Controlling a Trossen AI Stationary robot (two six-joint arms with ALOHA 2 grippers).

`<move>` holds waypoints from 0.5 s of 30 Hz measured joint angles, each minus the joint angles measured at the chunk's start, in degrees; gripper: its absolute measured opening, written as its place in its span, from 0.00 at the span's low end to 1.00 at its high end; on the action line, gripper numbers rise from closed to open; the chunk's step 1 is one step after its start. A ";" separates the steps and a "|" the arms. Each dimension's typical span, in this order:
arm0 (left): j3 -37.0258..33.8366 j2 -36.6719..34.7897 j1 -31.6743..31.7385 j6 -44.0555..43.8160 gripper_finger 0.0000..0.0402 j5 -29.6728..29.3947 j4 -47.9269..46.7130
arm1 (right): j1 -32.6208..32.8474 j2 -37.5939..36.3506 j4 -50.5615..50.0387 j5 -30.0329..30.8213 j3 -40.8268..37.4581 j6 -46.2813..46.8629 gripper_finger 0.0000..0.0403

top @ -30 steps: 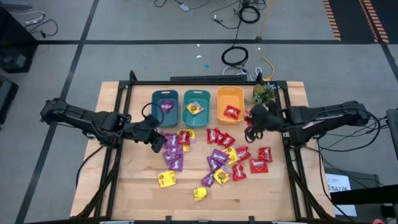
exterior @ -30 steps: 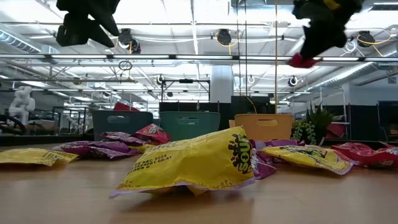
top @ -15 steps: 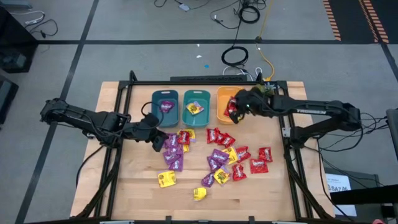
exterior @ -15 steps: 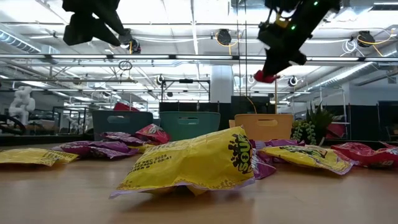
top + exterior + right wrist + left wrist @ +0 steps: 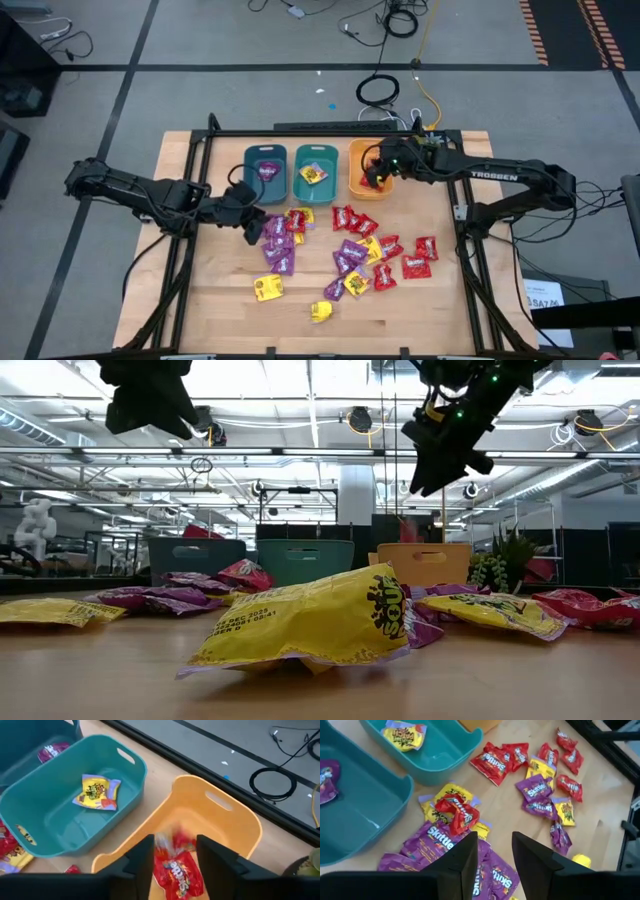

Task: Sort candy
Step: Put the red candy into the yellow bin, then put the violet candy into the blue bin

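Mostly candy (image 5: 352,250) across wooden table (image 5: 440,310).

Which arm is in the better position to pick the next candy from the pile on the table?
Left. The left hand hovers open beside the purple Skittles packets, while the right hand is open over the orange bin.

Two dark, matte six-joint arms; the right arm (image 5: 505,178) bears white TROSSEN lettering, a green light near its wrist, and black cables.
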 joint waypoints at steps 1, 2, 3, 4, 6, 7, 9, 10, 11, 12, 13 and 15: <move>0.00 0.02 0.00 0.83 0.32 0.06 -0.33 | 0.00 -0.07 0.41 0.00 0.00 0.08 0.37; 0.00 0.00 0.00 1.73 0.33 0.31 -0.75 | 0.00 -0.08 0.53 0.00 0.00 0.44 0.39; 0.00 0.00 0.00 2.99 0.34 0.49 -0.88 | 0.00 -0.10 0.53 0.00 0.00 0.94 0.41; 0.00 0.00 0.00 4.32 0.35 0.57 -0.86 | 0.00 -0.12 0.64 0.00 0.00 1.11 0.43; 0.00 0.01 0.00 6.82 0.39 0.37 -1.90 | 0.02 -0.14 0.87 0.00 0.00 1.18 0.46; 0.00 0.00 0.00 7.60 0.42 -0.01 -2.61 | 0.02 -0.14 0.84 -0.02 0.00 1.17 0.47; 0.00 0.02 0.00 9.39 0.47 -1.89 -3.83 | 0.02 -0.14 0.84 -0.03 0.00 1.32 0.49; 0.00 0.02 0.00 10.07 0.50 -3.14 -4.07 | 0.02 -0.14 0.84 -0.06 0.00 1.60 0.50; 0.00 0.00 0.00 10.24 0.52 -3.84 -3.98 | 0.04 -0.14 0.84 -0.08 0.00 2.09 0.51; 0.00 0.00 0.01 10.23 0.53 -4.02 -3.86 | 0.04 -0.14 0.82 -0.13 0.00 2.49 0.51; 0.00 0.00 0.04 10.23 0.53 -4.02 -3.83 | 0.04 -0.14 0.82 -0.21 0.00 2.55 0.52; 0.00 0.00 0.00 9.96 0.54 -3.98 -3.83 | 0.06 -0.14 0.77 -0.24 0.00 2.54 0.52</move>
